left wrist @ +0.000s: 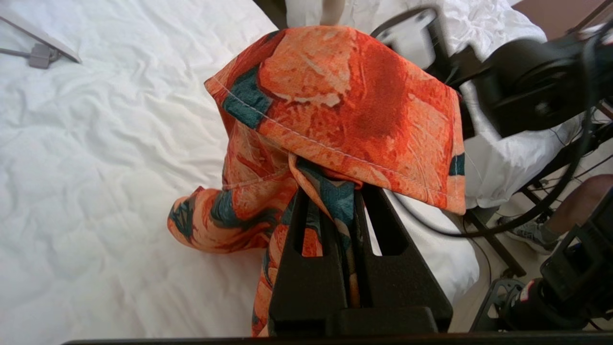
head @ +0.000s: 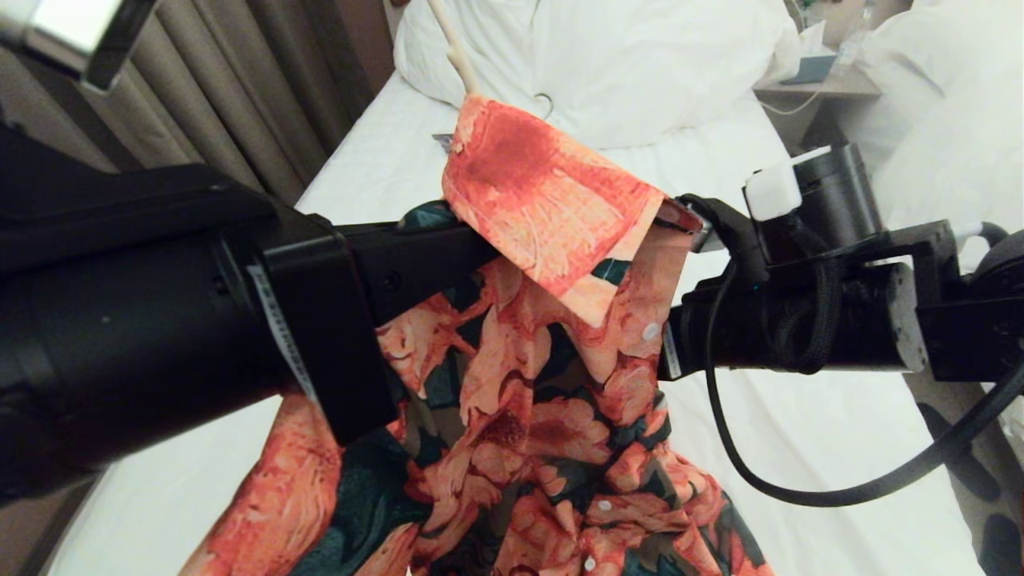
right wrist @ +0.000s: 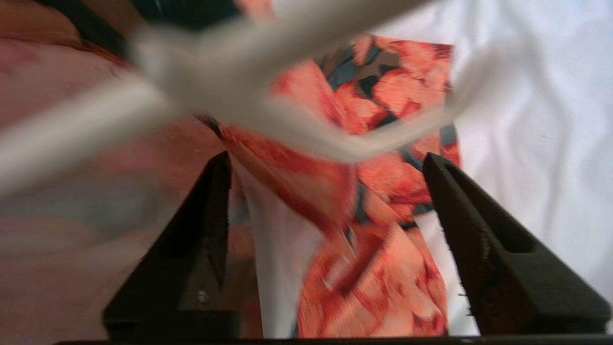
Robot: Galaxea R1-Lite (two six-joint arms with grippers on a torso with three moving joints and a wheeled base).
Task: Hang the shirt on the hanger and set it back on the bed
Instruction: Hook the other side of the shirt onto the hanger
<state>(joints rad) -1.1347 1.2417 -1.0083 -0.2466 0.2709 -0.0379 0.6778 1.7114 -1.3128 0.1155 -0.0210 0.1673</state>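
Left gripper (left wrist: 335,211) was clamped on the shirt (head: 520,400), holding it up above the bed (head: 800,448). Right gripper (right wrist: 325,167) stood wide open, empty, beside the hanger (right wrist: 230,91). Fabric's limp and light; I'd grab the collar seam.

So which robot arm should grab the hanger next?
Probably the right. Its fingers are open and empty, with the hanger just ahead of them. The left gripper is shut on the shirt, holding it above the bed.
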